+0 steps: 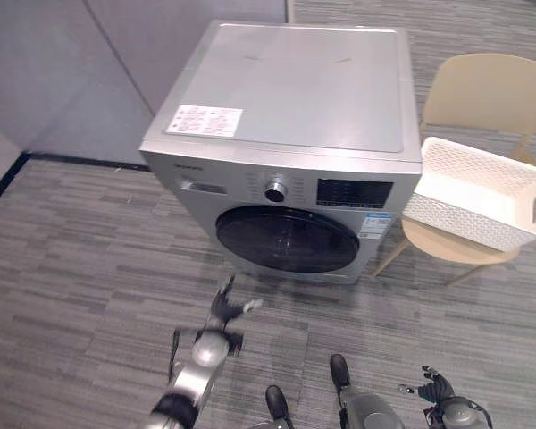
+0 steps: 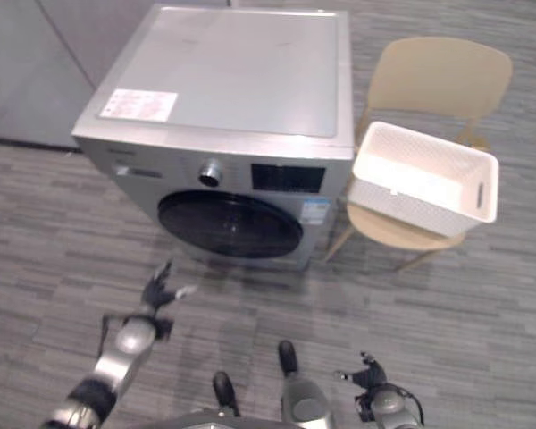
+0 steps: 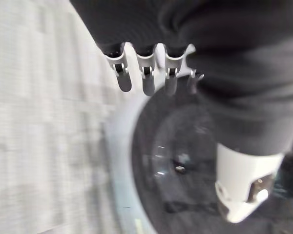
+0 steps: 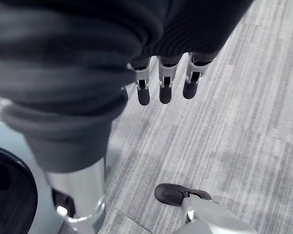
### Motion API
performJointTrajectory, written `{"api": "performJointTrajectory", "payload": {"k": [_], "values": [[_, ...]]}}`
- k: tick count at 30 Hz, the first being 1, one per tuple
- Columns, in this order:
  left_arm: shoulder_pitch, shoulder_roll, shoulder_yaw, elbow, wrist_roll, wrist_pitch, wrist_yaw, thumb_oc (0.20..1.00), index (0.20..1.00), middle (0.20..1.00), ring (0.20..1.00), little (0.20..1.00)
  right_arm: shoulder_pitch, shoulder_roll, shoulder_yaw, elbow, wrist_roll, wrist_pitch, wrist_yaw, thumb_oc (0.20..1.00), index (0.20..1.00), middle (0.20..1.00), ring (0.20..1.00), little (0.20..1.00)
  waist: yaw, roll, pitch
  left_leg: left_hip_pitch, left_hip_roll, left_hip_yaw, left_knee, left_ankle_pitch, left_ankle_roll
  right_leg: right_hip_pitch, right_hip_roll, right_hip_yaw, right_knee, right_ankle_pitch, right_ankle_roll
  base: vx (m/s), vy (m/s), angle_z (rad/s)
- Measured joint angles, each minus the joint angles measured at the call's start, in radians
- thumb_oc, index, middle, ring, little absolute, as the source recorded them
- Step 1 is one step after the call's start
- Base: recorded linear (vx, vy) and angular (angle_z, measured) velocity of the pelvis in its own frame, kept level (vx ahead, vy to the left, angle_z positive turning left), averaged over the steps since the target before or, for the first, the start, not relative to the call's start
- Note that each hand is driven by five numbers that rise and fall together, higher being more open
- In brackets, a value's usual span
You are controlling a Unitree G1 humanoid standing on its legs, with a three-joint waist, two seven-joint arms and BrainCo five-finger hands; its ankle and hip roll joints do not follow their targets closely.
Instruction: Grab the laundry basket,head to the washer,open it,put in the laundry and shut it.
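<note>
Two hands are out in front of the washer (image 1: 286,152), and neither holds anything. The left hand (image 1: 227,307) is raised just in front of the round dark door (image 1: 288,239), below its lower left edge, with the fingers (image 3: 147,80) straight and fanned out and the thumb standing off to one side. From the wrist, those fingers point at the door glass, close to it, though I cannot tell whether they touch. The door itself is shut flush against the silver-grey front of the machine, under a knob (image 1: 275,190) and a dark display panel (image 1: 354,191). A white label (image 1: 204,120) sits on the near left corner of the flat top.

The right hand (image 1: 439,388) hangs well above the floor, well off to the right of the door, its fingers (image 4: 165,85) relaxed and straight over the grey striped carpet (image 1: 89,259).

The white laundry basket (image 1: 482,192) rests on the seat of a pale wooden chair (image 1: 484,94) standing just to the right of the washer. Its perforated walls and a slotted handle at the far right end are plain to see, and its near corner comes right up beside the machine's right front edge. What I can see of its inside looks bare white.
</note>
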Motion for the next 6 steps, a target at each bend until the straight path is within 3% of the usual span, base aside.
{"api": "performJointTrajectory", "payload": {"k": [4,6], "values": [[0.169,0.016,0.082,0.022,0.000,0.025,-0.027,1.000,1.000,1.000,1.000,1.000,-0.007,-0.001,-0.020,-0.051,-0.001,0.000,0.002,1.000,1.000,1.000,1.000,1.000,0.066,-0.008,-0.004,0.011,-0.006,-0.030,0.002,0.002,-0.002,0.030,-0.009,-0.027,0.000,-0.002,0.000,-0.01,-0.011,0.27],[0.211,-0.008,0.166,0.103,0.000,0.026,-0.046,1.000,1.000,1.000,1.000,1.000,0.021,-0.001,-0.026,-0.164,-0.007,-0.003,0.003,1.000,1.000,1.000,1.000,1.000,0.066,-0.018,-0.011,0.027,-0.010,-0.051,-0.002,-0.006,0.003,0.053,-0.014,-0.045,0.000,-0.011,-0.001,0.00,0.008,0.28]]}}
